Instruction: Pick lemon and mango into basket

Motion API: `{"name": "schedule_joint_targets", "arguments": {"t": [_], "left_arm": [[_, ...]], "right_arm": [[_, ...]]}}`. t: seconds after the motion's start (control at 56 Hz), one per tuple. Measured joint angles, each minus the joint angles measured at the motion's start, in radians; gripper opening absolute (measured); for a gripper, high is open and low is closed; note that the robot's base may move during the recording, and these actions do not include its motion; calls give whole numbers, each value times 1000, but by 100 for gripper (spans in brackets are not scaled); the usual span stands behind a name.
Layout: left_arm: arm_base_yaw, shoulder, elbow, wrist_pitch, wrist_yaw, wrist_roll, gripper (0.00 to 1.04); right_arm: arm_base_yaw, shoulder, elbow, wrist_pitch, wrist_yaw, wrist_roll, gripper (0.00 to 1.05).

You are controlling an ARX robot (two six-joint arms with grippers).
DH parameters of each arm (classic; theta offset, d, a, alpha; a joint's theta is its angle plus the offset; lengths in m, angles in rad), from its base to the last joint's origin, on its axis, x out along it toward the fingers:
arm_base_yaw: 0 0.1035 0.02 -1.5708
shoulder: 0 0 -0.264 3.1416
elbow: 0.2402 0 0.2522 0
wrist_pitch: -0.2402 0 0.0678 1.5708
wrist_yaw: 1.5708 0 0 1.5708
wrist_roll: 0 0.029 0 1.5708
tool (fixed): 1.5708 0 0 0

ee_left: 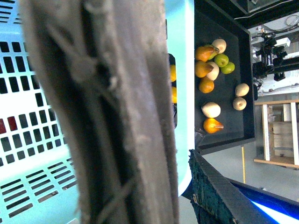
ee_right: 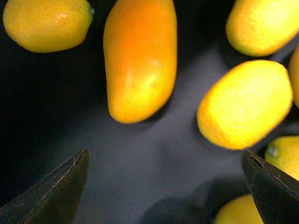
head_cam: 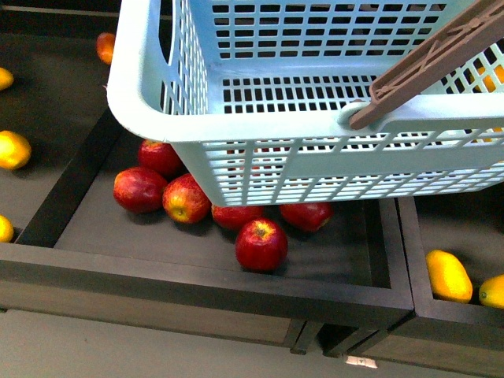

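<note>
Basket [head_cam: 315, 169]: we see the light teal basket hanging over the dark compartments, with its near wall above the rearmost red apples.
Handle [head_cam: 429, 59]: brownish, swung up toward the upper right of the front view. It fills most of the left wrist view.
Left gripper [ee_left: 212, 196]: only one dark, textured edge shows beside the handle, but it is clamped on the handle, holding the basket up.
Right gripper [ee_right: 163, 163]: its two dark fingertips stand wide apart with nothing between them, above the dark compartment floor [ee_right: 154, 158].
Mango [ee_right: 140, 60]: long, oval and orange-yellow, lying on that floor ahead of the spread fingertips and touching neither.
Lemon [ee_right: 245, 105]: shorter and yellow, just beside the mango and close to one fingertip, but apart from it.
Other lemons [ee_right: 46, 23]: more lie around the mango.
Apples [head_cam: 261, 244]: a red cluster in the compartment under the basket.
Far tray [ee_left: 229, 121]: it holds orange, green and pale fruits.
</note>
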Motion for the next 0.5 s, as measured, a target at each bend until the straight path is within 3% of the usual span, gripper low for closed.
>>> {"name": "schedule_joint_targets", "arguments": {"t": [0.5], "left_arm": [[1, 0, 0, 0, -1, 1, 27]], "right_arm": [[-17, 205, 355, -158, 8, 12, 96]]}}
